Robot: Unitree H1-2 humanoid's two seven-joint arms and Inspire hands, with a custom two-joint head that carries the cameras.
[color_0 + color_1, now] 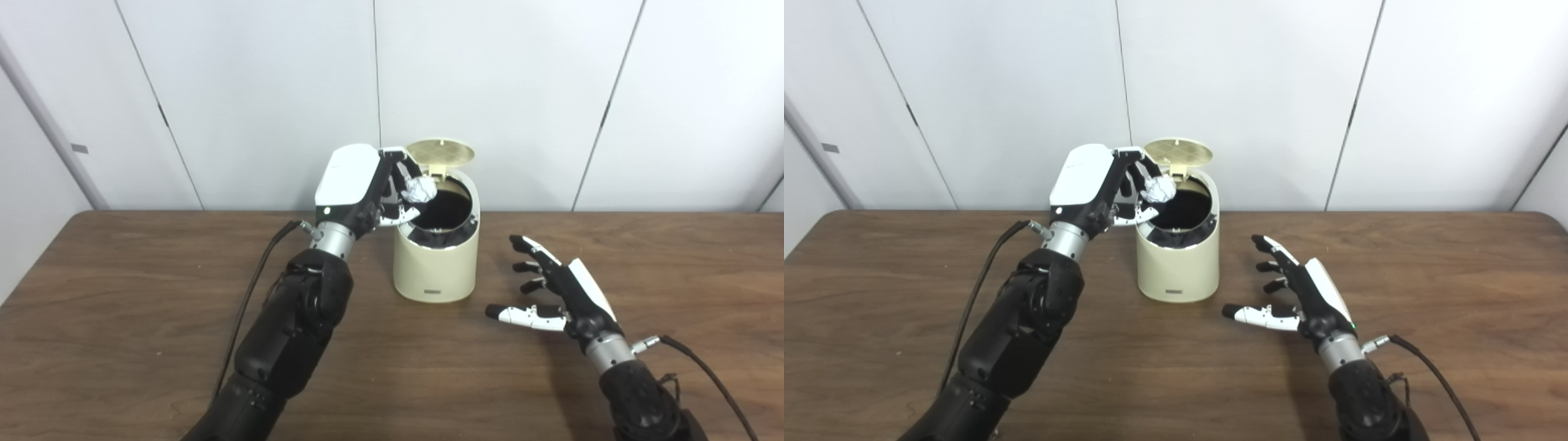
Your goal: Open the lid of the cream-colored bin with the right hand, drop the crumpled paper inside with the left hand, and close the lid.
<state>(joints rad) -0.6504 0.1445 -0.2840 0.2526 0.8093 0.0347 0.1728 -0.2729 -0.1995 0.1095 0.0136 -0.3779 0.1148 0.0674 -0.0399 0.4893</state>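
The cream-colored bin (436, 269) stands on the wooden table (122, 306) near the back middle. Its round lid (441, 152) is tipped up and back, showing the dark inside. My left hand (361, 187) is raised at the bin's left rim, shut on the crumpled paper (421, 188), a white ball held over the left part of the opening. My right hand (551, 291) hovers low over the table to the right of the bin, open, fingers spread, touching nothing.
White wall panels (490, 92) rise just behind the table's far edge. Black cables (251, 294) trail from both wrists. Bare tabletop lies in front of the bin and to both sides.
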